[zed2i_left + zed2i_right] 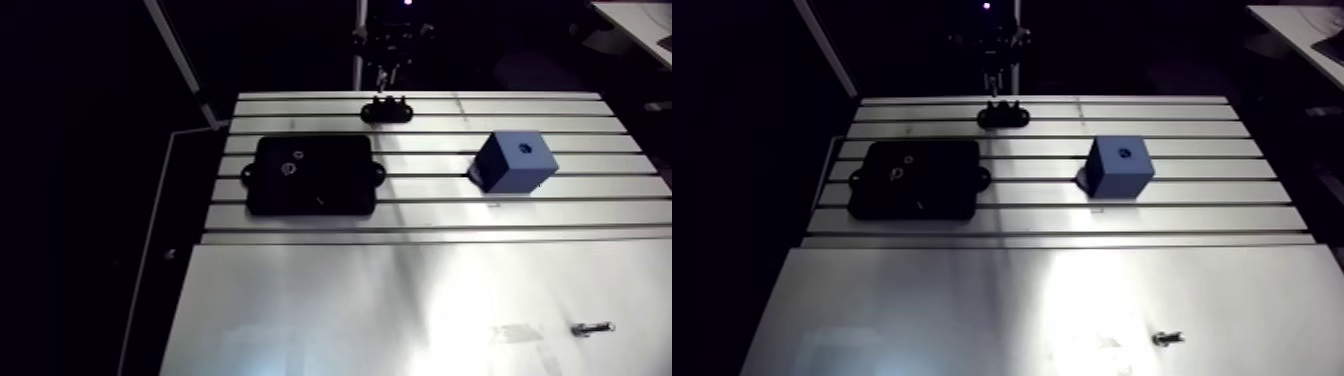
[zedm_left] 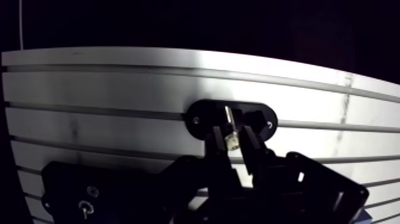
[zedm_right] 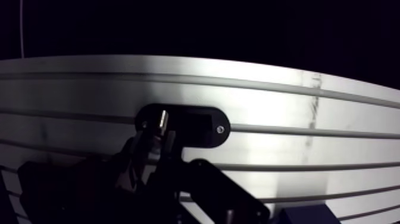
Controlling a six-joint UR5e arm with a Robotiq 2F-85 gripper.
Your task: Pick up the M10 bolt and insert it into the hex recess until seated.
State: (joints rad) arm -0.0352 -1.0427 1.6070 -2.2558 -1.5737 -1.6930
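Observation:
In the wrist view a shiny metal bolt [image 2: 229, 126] stands between my gripper's [image 2: 233, 136] two dark fingers, which are shut on it. Its free end points down at a small black oval fixture [image 2: 265, 115] bolted to the slotted table, directly under the fingers. The bolt hides the middle of the fixture, so I cannot make out the recess. In the arm view the gripper [image 1: 386, 72] hangs just above that fixture [image 1: 387, 110] at the table's far edge.
A flat black plate [image 1: 310, 174] lies left of centre and a blue cube [image 1: 513, 162] with a hole on top stands to the right. A small loose bolt [image 1: 592, 328] lies on the smooth sheet at the near right.

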